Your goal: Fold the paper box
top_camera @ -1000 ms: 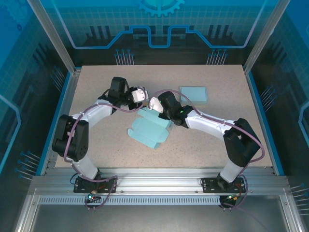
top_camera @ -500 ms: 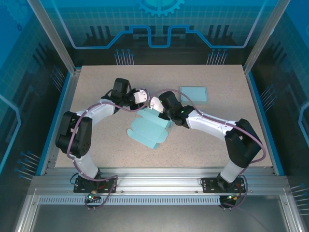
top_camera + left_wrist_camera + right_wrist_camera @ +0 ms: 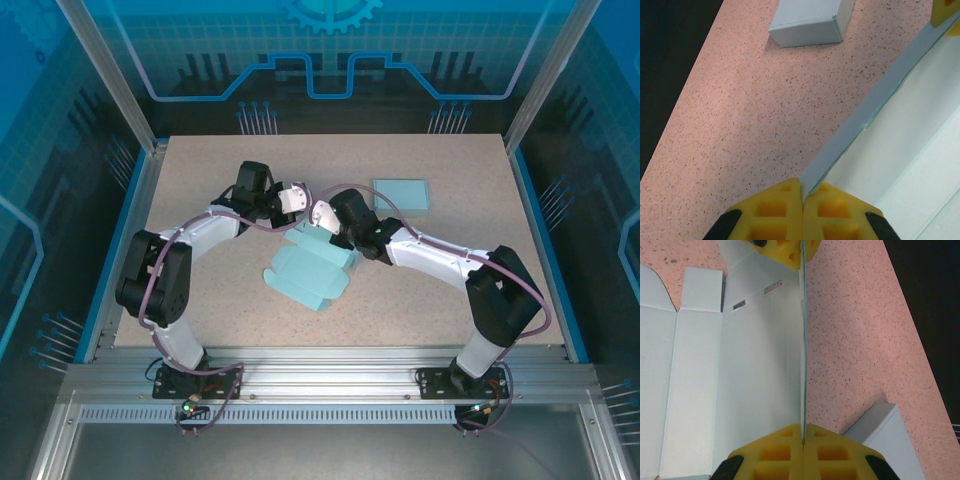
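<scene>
Paper box point(image 3: 308, 268) is lying part-unfolded near the centre of the worktop point(image 3: 450, 300), a pale blue sheet with one long side panel point(image 3: 802, 340) standing up on edge.

Left fingers point(image 3: 782, 210) are pressing together on one end of that panel's top edge, the paper pinched thin between the yellow pads. Right fingers point(image 3: 775, 450) are pinching the same edge from the opposite end, pads closed on it.

The two pairs are facing each other along the panel, each with the other's yellow tips showing at the far end of its wrist view. The panel's long axis is running straight between them. The flat rest of the box is spreading toward the arm bases; bare worktop is lying on the far side. Neither arm is nearer, as both are meeting at the box's far edge.

A finished box point(image 3: 401, 193) is sitting apart, right and rearward.

Judging: the coming move is turning on swinging this held panel over the flat sheet, both ends travelling together, otherwise the crease is likely skewing.
</scene>
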Motion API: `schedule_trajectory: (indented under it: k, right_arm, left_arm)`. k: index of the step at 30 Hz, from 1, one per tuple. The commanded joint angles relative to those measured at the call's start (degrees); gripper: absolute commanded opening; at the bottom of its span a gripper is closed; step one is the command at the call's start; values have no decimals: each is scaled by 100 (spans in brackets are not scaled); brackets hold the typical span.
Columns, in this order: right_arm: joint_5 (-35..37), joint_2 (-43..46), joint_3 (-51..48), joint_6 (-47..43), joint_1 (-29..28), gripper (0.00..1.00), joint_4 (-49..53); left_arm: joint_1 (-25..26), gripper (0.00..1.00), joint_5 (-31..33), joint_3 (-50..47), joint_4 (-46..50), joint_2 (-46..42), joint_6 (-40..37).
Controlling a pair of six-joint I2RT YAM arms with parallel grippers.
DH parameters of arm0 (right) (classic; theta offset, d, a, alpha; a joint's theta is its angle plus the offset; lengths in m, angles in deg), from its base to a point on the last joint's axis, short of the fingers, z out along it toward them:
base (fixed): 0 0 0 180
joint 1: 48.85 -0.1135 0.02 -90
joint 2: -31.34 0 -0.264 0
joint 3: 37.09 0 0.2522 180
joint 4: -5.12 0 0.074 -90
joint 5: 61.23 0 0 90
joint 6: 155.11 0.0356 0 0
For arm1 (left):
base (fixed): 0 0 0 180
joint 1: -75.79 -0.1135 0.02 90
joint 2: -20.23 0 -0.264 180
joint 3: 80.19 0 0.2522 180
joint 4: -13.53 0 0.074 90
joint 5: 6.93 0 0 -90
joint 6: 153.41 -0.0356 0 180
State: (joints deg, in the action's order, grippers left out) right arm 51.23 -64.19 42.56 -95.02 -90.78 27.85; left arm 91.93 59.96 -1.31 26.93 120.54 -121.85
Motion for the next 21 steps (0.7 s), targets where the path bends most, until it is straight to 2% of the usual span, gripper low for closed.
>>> schedule_trajectory:
  k: [1,5,8,11,16,21]
  right_arm:
    - [-127,130,124,351,35,19,13]
    - [-301,628,246,1543,363,46,479]
    - [-1057,1263,196,2628,824,55,825]
    - [-1626,1972,-25,3446,1269,63,972]
    - [-1990,2735,-299,4623,2207,66,1619]
    - [-2270,2848,-559,5091,3139,64,2147]
  left_arm:
    - [281,0,-7,-123,-382,-141,-150]
    - [377,0,632,-674,-1742,-279,-147]
    - [498,0,1199,-1060,-2868,-315,-121]
    - [672,0,1604,-1269,-3397,-328,-245]
    - [1068,0,2348,-1547,-3859,-257,-569]
    - [1468,0,3183,-1755,-4457,32,-1488]
